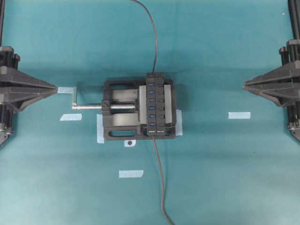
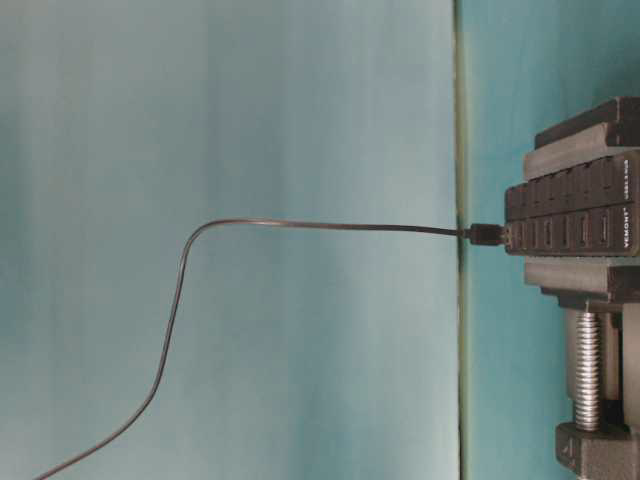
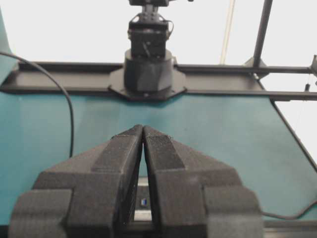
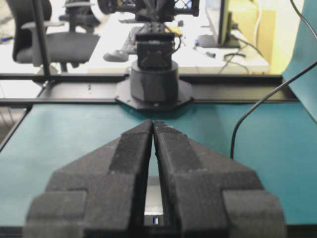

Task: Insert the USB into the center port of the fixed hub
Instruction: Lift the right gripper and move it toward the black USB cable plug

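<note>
Left tool (image 1: 57, 88): moving at the left edge of the overhead view, tip aimed inward; fingers (image 3: 130, 148) pressed together at the tips in the wrist view, gripping nothing.
Right tool (image 1: 244, 85): moving slowly at the right edge, mirroring the other; fingers (image 4: 136, 148) meeting at the tips, nothing between them.
Fixed hub (image 1: 155, 104): midway between the two tools, well apart from both; long black strip clamped in a vise, with a column of blue ports.
Center port (image 1: 152, 104): middle blue slot of the column, on the hub's side nearer the left tool; too small to tell if occupied.
USB (image 2: 487, 234): small black plug seen only in the table-level view, touching the hub's end; far from either tool.
Thin cable (image 2: 300, 226): running level away from the plug, then curving down and off the picture.
Dark cable (image 1: 161, 183): leaving the hub's near end, trailing toward the bottom edge of the overhead view, about midway between the tools.
Vise (image 1: 122, 108): black, holding the hub; silver screw (image 1: 89, 106) and handle pointing toward the left tool.
Tape pieces (image 1: 239, 115): pale blue strips scattered on the teal surface (image 1: 211, 178), one just below the right tool's tip, one touching the left tool's tip.
</note>
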Controlling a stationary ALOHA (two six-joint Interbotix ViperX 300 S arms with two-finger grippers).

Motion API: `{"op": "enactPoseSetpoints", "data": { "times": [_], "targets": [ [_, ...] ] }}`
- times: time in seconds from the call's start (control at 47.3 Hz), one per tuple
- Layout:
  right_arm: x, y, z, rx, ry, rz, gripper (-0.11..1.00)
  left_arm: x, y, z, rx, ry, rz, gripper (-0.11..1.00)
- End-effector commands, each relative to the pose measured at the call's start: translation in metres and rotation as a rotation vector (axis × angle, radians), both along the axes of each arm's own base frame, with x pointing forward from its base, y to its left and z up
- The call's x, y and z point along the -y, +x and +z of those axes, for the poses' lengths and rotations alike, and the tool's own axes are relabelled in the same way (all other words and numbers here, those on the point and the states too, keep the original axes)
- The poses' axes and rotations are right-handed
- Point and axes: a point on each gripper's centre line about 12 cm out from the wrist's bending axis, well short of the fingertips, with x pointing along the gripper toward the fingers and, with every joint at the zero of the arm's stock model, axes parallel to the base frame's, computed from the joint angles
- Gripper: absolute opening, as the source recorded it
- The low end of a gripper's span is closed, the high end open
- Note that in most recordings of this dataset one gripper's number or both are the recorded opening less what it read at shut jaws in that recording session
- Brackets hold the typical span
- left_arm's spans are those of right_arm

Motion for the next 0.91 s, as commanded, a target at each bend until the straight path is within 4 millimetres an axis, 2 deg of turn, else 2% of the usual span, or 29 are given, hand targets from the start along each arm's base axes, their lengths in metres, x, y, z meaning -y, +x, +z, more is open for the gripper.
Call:
{"op": "enactPoseSetpoints", "data": {
  "times": [0.0, 0.063, 0.127, 0.233, 0.55, 0.888],
  "targets": [
    [0.004, 0.004, 0.003, 0.002, 0.007, -0.019, 0.16, 0.002, 0.014, 0.002, -0.069, 0.003, -0.011, 0.13],
    [0.009, 0.003, -0.003, -0.037, 0.058, -0.044, 0.17, 0.003, 0.022, 0.0, -0.11, 0.005, -0.012, 0.08],
    [0.011, 0.004, -0.009, -0.086, 0.118, -0.056, 0.07, 0.003, 0.027, -0.003, -0.133, 0.003, -0.012, 0.0],
    [0.012, 0.004, -0.01, -0.14, 0.168, -0.061, 0.0, 0.003, 0.032, -0.008, -0.163, 0.0, -0.012, 0.0],
    [0.012, 0.007, -0.012, -0.241, 0.18, -0.069, -0.01, 0.003, 0.039, -0.016, -0.23, -0.04, -0.013, 0.0],
    [0.023, 0.024, -0.024, -0.453, 0.185, -0.121, -0.01, 0.007, 0.041, -0.016, -0.289, -0.053, -0.027, 0.0]
  ]
}}
